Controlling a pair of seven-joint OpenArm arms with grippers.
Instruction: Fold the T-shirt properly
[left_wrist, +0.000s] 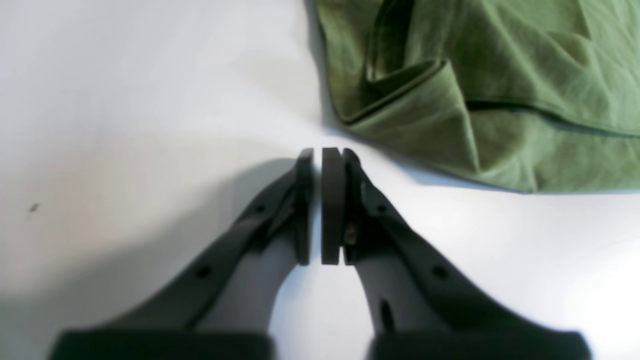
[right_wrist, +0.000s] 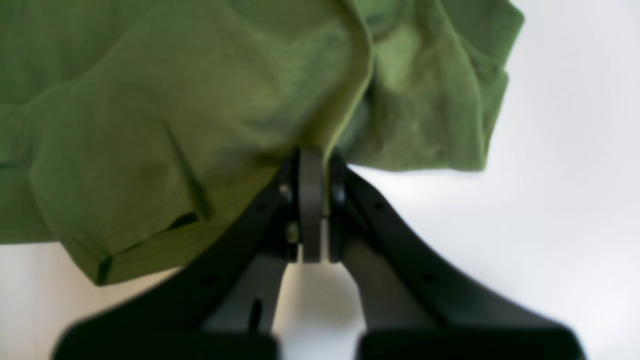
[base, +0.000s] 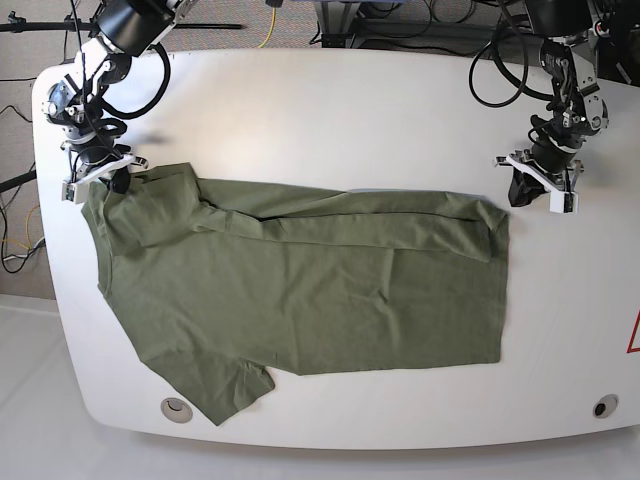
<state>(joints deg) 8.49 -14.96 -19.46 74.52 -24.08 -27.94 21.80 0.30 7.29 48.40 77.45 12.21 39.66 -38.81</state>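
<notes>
The right fingers (right_wrist: 312, 160) are seen clamped on a fold of the shirt (base: 300, 290), the pads pressed together with green cloth bunched right at their tips in the right wrist view. In the base view that grip sits at the upper left of the frame, at the shirt's far left corner by the sleeve. The left fingers (left_wrist: 320, 155) are all but together, only a thin slit showing between the pads, and nothing is held: they hang over bare white counter (base: 330, 120), just beside the shirt's folded corner but clear of it. In the base view they are found at the upper right of the frame, just off the cloth's upper right corner.

The shirt lies flat across the middle of the counter, its far long edge already turned over into a narrow band, one sleeve hanging out at the lower left.

The step in hand looks like a two-handed fold, and only one end is gripped. For it to be done well, the right-hand corner would need to be caught too; a near-shut pair of fingers beside the cloth has likely missed. They would best be reopened, brought over the doubled edge and closed on both layers. Both ends should then be carried together, evenly, so the fold line is kept straight and no slack is dragged.
</notes>
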